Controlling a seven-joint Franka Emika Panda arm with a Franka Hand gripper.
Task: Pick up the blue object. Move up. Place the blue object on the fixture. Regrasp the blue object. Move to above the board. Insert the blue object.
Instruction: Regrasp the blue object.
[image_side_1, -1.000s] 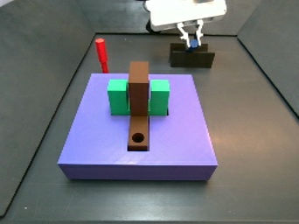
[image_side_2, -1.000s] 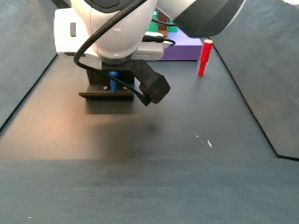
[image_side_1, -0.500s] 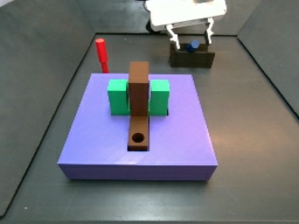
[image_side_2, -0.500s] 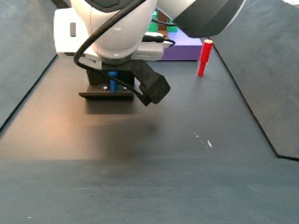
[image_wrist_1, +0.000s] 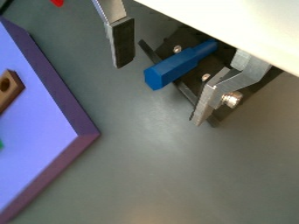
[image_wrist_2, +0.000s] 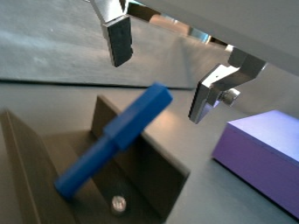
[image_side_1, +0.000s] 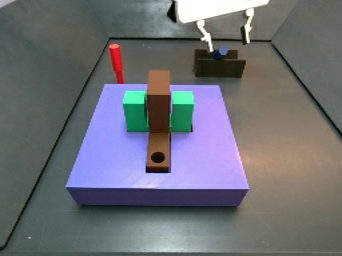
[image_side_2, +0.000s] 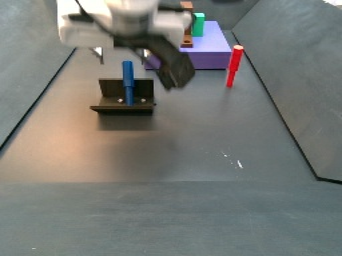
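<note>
The blue object (image_side_2: 128, 80) stands leaning in the notch of the fixture (image_side_2: 123, 106), free of the fingers. It shows as a deep-blue peg in both wrist views (image_wrist_1: 177, 64) (image_wrist_2: 117, 144), resting on the fixture (image_wrist_2: 142, 168). In a side view only its tip (image_side_1: 222, 50) shows above the fixture (image_side_1: 219, 67). My gripper (image_side_1: 226, 37) is open and empty, just above the peg, with one finger on each side of it (image_wrist_1: 160, 89) (image_wrist_2: 159, 87). The board (image_side_1: 214, 150) lies nearer the front, apart from the gripper.
A red peg (image_side_1: 116, 62) stands upright beside the board's far left corner and shows in the other side view too (image_side_2: 233, 66). Green blocks (image_side_1: 135, 110) and a brown bar with a round hole (image_side_1: 159, 125) sit on the board. Dark walls ring the floor.
My gripper has opened, let go of the blue object and risen above the fixture. The peg stays in the notch.
</note>
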